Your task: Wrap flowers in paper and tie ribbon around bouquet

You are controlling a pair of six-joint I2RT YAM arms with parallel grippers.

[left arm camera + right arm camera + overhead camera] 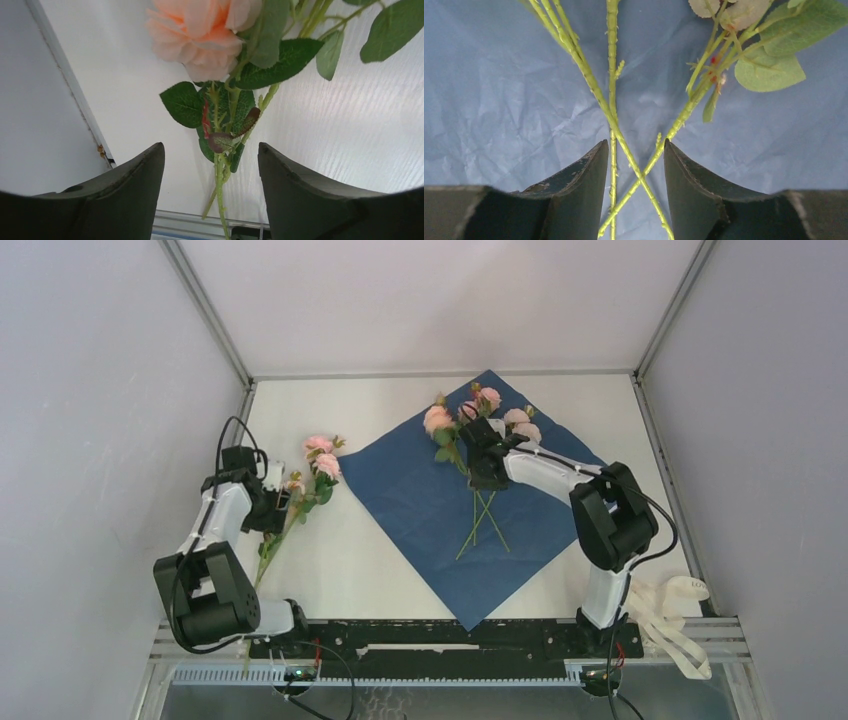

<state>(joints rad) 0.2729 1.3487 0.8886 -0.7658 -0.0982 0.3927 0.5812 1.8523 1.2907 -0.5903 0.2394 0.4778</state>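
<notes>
**Left hand** (278, 502): the fingers (130, 192) were spread and held nothing. A loose rose spray (318, 468) lay on the white tabletop (360, 570) directly beneath the hand. In the left wrist view, its thin green stem (219, 175) ran down the gap between the two dark fingers and touched neither. One pale pink bloom (200, 35) sat just ahead of the fingertips. A cluster of dark green leaves (185, 102) lay between that bloom and the hand.

**Right hand** (487, 468): its fingers were also apart, and we saw them pinch nothing. The hand hung low over the blue paper (400, 480), which lay flat on the tabletop and sat as a diamond in the top view. The flowers (480, 412) lay on the paper. Their blooms were beyond the hand toward the sheet's far corner, and their stems trailed out the other side of it.

In the right wrist view, two crossed stems (644, 175) met in the gap between the fingers. A third stem ran straight along the inner edge of one finger, and we could not tell whether it touched. A rounded leaf (769, 75) lay ahead of the fingertips and off to one side.

**Ribbon** (672, 612): it lay in a loose cream-white heap, off the paper and well apart from the right hand. It sat beside that arm's base at the near edge of the tabletop.
</notes>
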